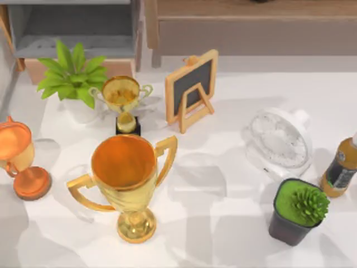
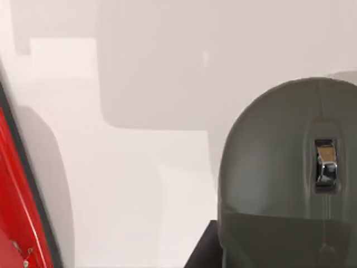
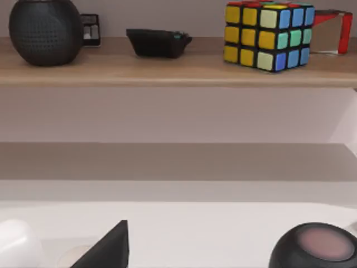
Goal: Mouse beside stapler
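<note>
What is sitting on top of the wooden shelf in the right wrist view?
On the wooden shelf sit a dark round speaker, a small black device, a colour cube and a red-framed object partly covered by the cube. Anything behind the speaker is hidden.

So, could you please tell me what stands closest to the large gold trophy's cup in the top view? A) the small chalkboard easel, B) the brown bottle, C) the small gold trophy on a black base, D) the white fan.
C: the small gold trophy on its black base stands just behind the large gold trophy, while the chalkboard easel, white fan and brown bottle lie farther towards the table's right.
</note>
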You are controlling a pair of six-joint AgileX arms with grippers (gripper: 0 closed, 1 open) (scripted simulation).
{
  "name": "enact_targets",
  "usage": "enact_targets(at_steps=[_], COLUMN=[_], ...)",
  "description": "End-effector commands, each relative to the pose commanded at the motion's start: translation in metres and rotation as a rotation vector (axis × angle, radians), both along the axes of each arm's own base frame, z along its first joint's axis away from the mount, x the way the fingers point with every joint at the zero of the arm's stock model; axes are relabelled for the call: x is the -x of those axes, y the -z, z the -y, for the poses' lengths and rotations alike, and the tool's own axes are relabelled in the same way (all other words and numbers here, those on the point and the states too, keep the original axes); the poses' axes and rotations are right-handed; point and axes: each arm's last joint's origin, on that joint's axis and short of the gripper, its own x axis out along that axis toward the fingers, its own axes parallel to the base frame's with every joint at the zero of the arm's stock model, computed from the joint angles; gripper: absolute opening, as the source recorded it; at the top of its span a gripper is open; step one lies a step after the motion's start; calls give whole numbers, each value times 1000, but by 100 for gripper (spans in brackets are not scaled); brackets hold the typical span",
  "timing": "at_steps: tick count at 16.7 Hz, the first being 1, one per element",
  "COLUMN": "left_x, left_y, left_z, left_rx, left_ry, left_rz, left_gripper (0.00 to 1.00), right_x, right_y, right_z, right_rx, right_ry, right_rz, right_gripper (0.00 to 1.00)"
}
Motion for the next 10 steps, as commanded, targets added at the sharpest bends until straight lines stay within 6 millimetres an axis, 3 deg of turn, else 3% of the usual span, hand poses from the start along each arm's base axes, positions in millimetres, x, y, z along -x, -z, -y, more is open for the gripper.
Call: enact_targets(at_steps=[10], left_x=[-5], left_y=[-7], left_z=[-3], left_rx=[-35], left_ry=[-2], left_rz=[59], left_gripper=[0], right_x=[0], right_y=[0], right_z=[0], right_rx=[0], right_ry=[0], right_rz=[0], right_gripper=[100])
